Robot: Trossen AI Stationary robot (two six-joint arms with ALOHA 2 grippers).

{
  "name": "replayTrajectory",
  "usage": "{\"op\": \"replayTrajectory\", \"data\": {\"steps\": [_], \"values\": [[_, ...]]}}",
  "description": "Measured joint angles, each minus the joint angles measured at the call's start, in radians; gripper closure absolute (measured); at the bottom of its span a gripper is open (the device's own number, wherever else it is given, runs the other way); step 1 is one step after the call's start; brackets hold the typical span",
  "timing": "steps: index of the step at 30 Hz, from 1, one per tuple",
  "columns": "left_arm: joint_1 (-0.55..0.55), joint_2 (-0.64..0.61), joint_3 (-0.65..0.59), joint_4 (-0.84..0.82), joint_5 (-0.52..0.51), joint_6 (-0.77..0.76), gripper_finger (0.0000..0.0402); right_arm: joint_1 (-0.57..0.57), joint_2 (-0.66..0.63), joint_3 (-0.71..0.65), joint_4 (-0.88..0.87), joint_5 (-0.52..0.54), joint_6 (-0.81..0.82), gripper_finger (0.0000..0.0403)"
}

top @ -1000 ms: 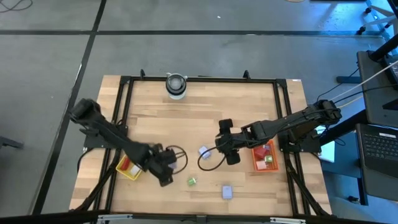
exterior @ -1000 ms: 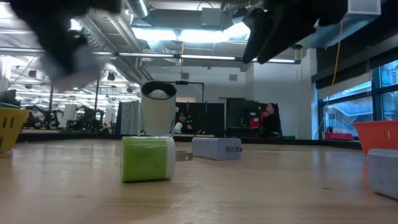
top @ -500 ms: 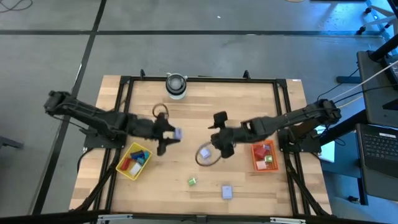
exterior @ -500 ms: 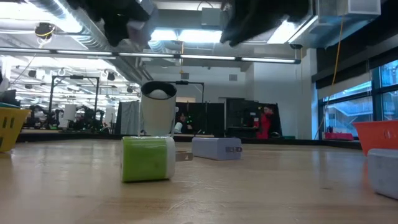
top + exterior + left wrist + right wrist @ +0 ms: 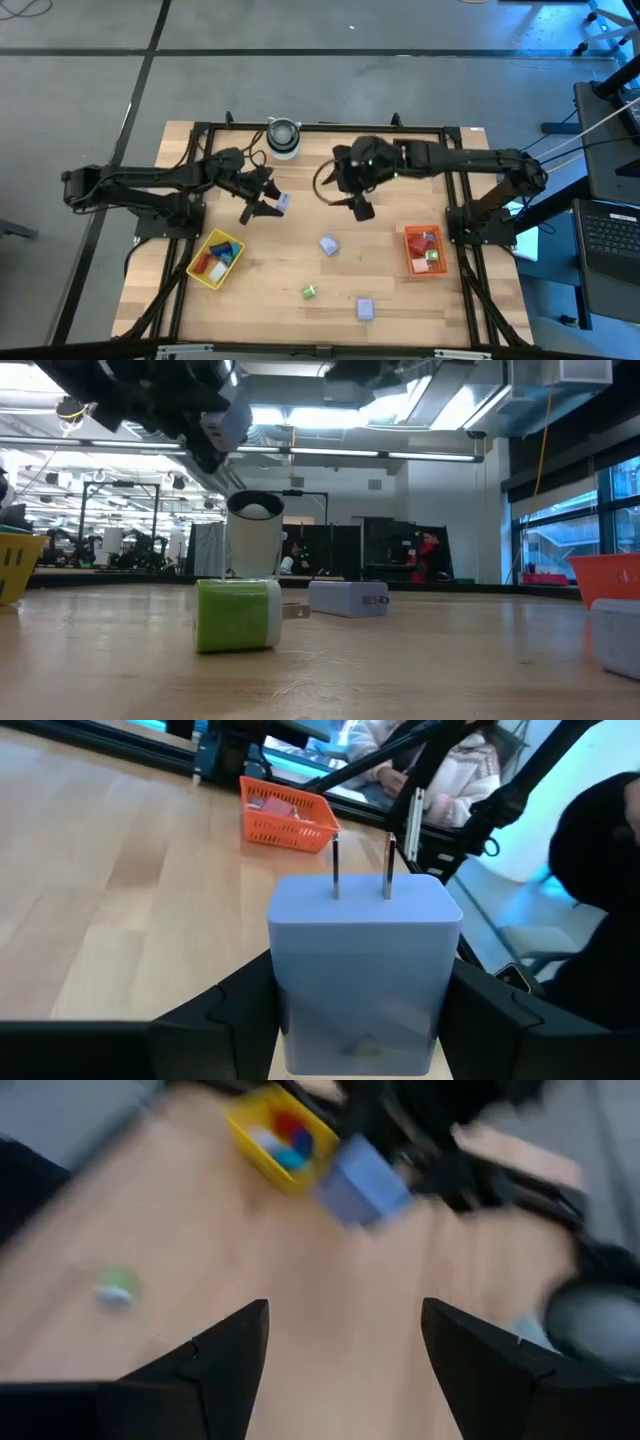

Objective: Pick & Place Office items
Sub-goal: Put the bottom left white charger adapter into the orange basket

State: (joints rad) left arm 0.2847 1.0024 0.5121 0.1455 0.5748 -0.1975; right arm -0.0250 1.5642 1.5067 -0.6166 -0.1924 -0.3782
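High view: left gripper point(image 5: 268, 203) raised over the desk point(image 5: 390, 300) near the round grey-white cylinder point(image 5: 283, 138), fingers clamped on a lavender plug block point(image 5: 282, 203). Right gripper point(image 5: 358, 203) just across from it, fingers spread and holding nothing. Another lavender block point(image 5: 328, 244) lying mid-desk, a green block point(image 5: 309, 291) and a 3rd lavender piece point(image 5: 365, 308) nearer the front edge. Yellow tray point(image 5: 215, 258) on the left with red and blue pieces inside, red tray point(image 5: 424, 251) on the right (contents too small to sort).

Low view: green block point(image 5: 238, 616) on the desk in front, lavender block point(image 5: 348, 598) behind it, cylinder point(image 5: 254, 537) farther back. Left gripper up high with the plug block point(image 5: 225, 422).

Left wrist view: plug block point(image 5: 364, 970) gripped between both fingers point(image 5: 215, 1020), 2 metal prongs pointing away; red tray point(image 5: 288, 816) beyond.

Right wrist view: fingers point(image 5: 225, 1355) parted, empty; plug block point(image 5: 362, 1182) and yellow tray point(image 5: 281, 1138) ahead, blurred.
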Motion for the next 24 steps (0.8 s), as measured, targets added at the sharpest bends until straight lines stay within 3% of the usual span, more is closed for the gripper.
{"op": "replayTrajectory", "data": {"steps": [3, 6, 9, 12, 24], "values": [[0.043, 0.055, 0.000, 0.054, 0.070, -0.004, 0.0191, -0.027, 0.000, 0.007, 0.047, -0.172, -0.005, 0.0140], [0.054, 0.113, 0.000, 0.168, 0.181, -0.022, 0.0191, -0.034, 0.004, 0.007, 0.053, -0.264, -0.052, 0.0140], [0.053, 0.161, 0.001, 0.278, 0.272, -0.059, 0.0191, -0.035, 0.027, 0.007, 0.063, -0.274, -0.095, 0.0140], [0.050, 0.202, 0.012, 0.325, 0.300, -0.104, 0.0191, -0.042, 0.068, 0.007, 0.085, -0.272, -0.109, 0.0140], [0.017, 0.299, 0.086, 0.330, 0.421, -0.102, 0.0191, -0.063, 0.119, 0.006, 0.174, -0.355, -0.081, 0.0140]]}}
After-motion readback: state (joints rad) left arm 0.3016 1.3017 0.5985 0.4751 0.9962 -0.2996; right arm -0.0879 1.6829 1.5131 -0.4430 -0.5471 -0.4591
